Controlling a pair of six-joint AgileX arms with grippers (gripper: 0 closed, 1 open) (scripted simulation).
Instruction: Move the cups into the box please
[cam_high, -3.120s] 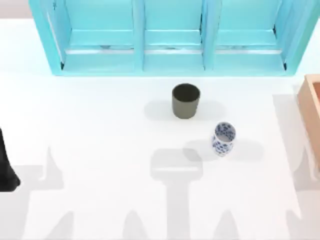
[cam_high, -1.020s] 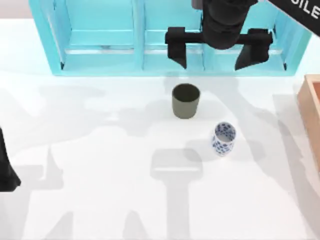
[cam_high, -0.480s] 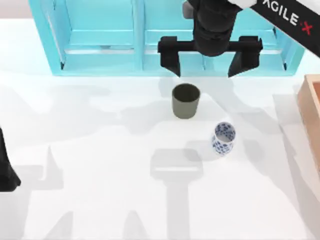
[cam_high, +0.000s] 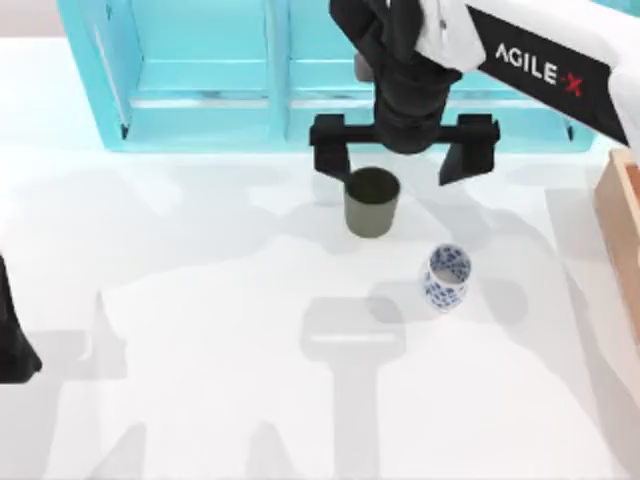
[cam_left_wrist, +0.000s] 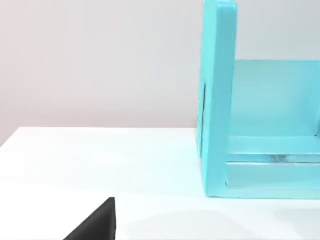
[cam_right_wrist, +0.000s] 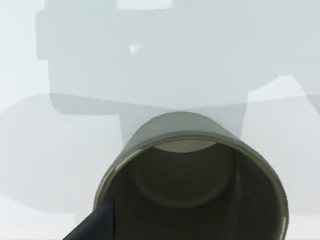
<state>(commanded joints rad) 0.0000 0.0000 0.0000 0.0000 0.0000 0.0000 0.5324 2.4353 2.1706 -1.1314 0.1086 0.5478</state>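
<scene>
The dark olive-grey cup (cam_high: 372, 207) stands upright in the middle of the table, in front of the shelf. My right gripper (cam_high: 388, 172) hovers open just behind and above it, its two black fingers spread wider than the cup, with nothing between them. The right wrist view looks down into the same cup (cam_right_wrist: 192, 185), with one black fingertip (cam_right_wrist: 95, 225) beside it. The smaller white cup with blue flowers (cam_high: 446, 277) stands upright to the front right of the olive one. The tan box (cam_high: 622, 225) shows at the table's right edge. My left arm (cam_high: 10, 340) is parked at the left edge.
A big turquoise shelf unit (cam_high: 340, 90) runs along the back of the table, close behind the right gripper; its end wall (cam_left_wrist: 217, 100) appears in the left wrist view. The front half of the white table (cam_high: 200, 380) is bare.
The right arm has come in from the back right and moved forward and left, over the olive cup, with its fingers open. Neither cup has moved. The left arm has stayed still.
</scene>
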